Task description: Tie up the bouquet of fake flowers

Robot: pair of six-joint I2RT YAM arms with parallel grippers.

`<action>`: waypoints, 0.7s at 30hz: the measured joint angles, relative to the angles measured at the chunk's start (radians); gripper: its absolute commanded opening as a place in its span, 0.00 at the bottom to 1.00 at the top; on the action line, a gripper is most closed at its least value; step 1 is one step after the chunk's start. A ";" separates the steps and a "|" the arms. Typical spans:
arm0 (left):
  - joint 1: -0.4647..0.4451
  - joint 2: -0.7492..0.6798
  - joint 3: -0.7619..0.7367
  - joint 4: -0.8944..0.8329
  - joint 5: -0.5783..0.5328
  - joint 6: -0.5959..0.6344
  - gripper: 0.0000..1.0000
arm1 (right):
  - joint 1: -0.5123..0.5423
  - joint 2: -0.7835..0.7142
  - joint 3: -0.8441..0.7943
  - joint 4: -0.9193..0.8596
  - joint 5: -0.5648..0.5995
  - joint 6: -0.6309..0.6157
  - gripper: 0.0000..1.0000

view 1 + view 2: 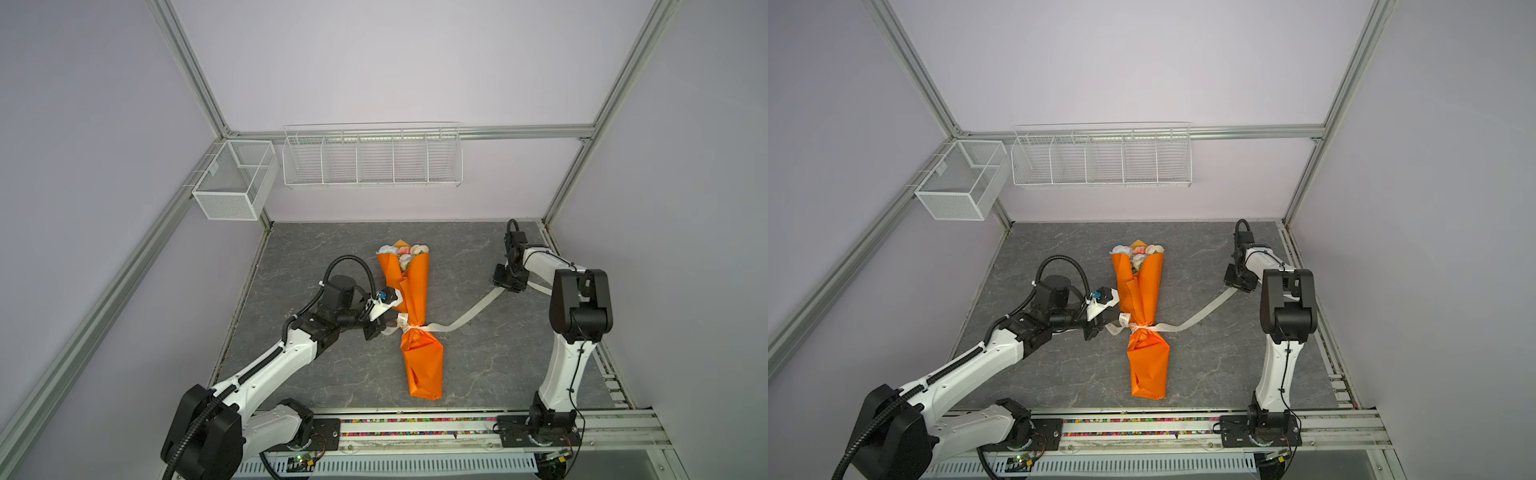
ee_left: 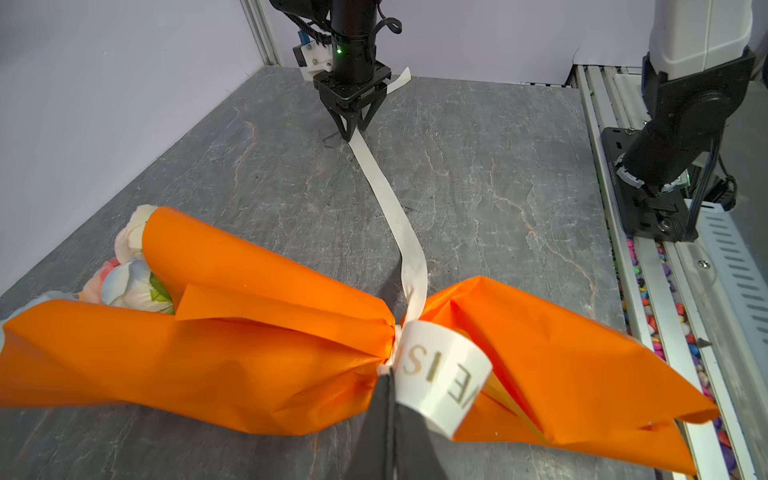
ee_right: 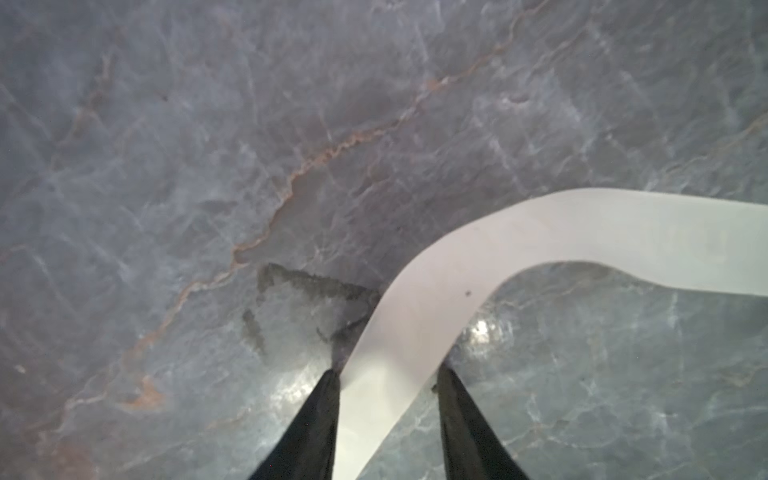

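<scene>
The bouquet of fake flowers (image 1: 405, 251) (image 1: 1140, 251) lies mid-table, rolled in orange paper (image 1: 415, 291) with its blooms (image 2: 133, 282) peeking out at the far end. A cream ribbon (image 1: 469, 318) (image 2: 390, 203) cinches the paper's waist. My left gripper (image 1: 395, 324) (image 1: 1121, 322) (image 2: 390, 374) sits at the knot, shut on the ribbon's short printed end. The long end trails right to my right gripper (image 1: 505, 286) (image 1: 1237, 286) (image 3: 386, 374). That gripper points down at the table, jaws apart, with the ribbon (image 3: 582, 232) lying between the fingers.
The grey stone-patterned table (image 1: 332, 374) carries only the bouquet and ribbon. A white wire rack (image 1: 372, 160) hangs on the back wall and a mesh basket (image 1: 232, 183) on the left wall. Both arm bases sit on the front rail (image 1: 415, 428).
</scene>
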 measured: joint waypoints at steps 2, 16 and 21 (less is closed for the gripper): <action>0.000 0.001 0.000 -0.003 0.005 0.000 0.00 | 0.000 0.009 0.015 0.002 -0.005 -0.011 0.36; -0.008 0.007 0.000 -0.016 0.009 -0.011 0.00 | -0.005 -0.003 0.032 0.033 -0.026 -0.077 0.06; -0.013 0.006 0.000 -0.015 0.009 -0.015 0.00 | 0.024 -0.153 0.018 0.041 -0.078 -0.088 0.06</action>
